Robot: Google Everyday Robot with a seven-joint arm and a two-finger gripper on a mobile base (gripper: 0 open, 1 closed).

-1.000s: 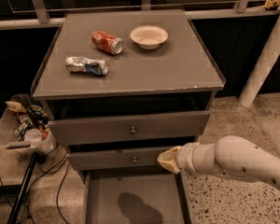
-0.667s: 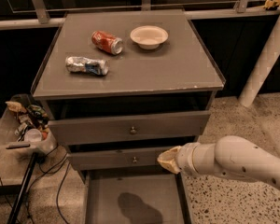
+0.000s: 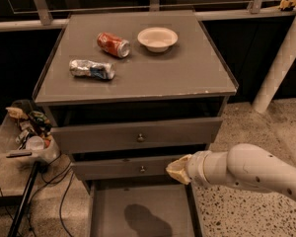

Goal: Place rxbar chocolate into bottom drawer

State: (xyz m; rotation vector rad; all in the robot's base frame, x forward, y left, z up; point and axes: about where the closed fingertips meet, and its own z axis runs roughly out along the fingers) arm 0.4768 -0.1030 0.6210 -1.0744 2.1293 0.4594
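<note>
The bottom drawer (image 3: 103, 206) of the grey cabinet is pulled open and shows its flat grey floor. A dark, soft-edged patch (image 3: 140, 221) lies on that floor and looks like a shadow. The rxbar chocolate does not show anywhere. My gripper (image 3: 177, 169) is the pale yellowish tip of the white arm (image 3: 246, 174) that reaches in from the right. It hovers above the drawer's right rear corner, just in front of the middle drawer's face.
On the cabinet top (image 3: 187, 78) lie a red soda can (image 3: 113, 44), a crushed silver-blue can (image 3: 92, 69) and a white bowl (image 3: 158, 37). Two knobbed drawers (image 3: 140, 138) are above the open one. A bin of clutter (image 3: 27, 132) on a stand and cables are at the left.
</note>
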